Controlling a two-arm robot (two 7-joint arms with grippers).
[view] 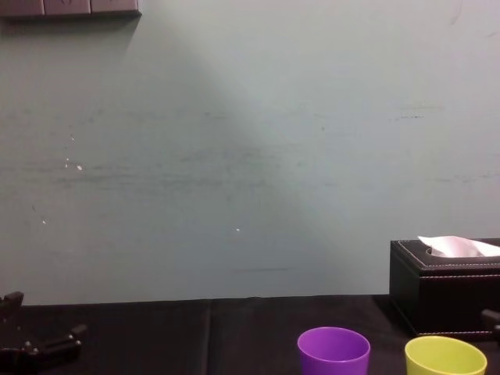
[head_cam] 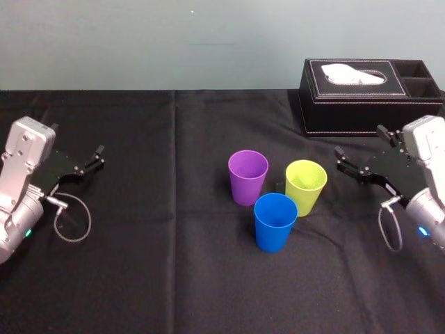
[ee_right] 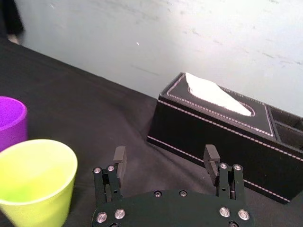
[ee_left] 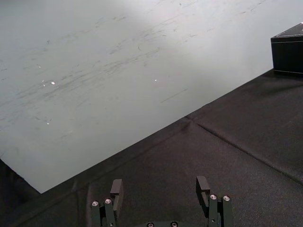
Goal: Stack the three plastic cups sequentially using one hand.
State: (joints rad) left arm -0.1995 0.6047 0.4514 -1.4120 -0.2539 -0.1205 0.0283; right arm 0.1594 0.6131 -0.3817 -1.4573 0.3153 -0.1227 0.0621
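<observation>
Three plastic cups stand upright and apart in a cluster at the table's middle: a purple cup (head_cam: 247, 177), a yellow-green cup (head_cam: 305, 186) to its right, and a blue cup (head_cam: 274, 221) nearest the front. The purple cup (view: 333, 352) and yellow-green cup (view: 445, 357) also show in the chest view, and the yellow-green cup (ee_right: 35, 183) and purple cup (ee_right: 11, 122) in the right wrist view. My right gripper (head_cam: 356, 163) hangs open and empty just right of the yellow-green cup; its jaws (ee_right: 164, 161) stand wide apart. My left gripper (head_cam: 86, 163) rests open at the far left, nothing between its fingers (ee_left: 160, 187).
A black tissue box (head_cam: 368, 96) with a white tissue stands at the back right, behind my right gripper. A black cloth (head_cam: 174, 278) covers the table, and a pale wall rises behind it.
</observation>
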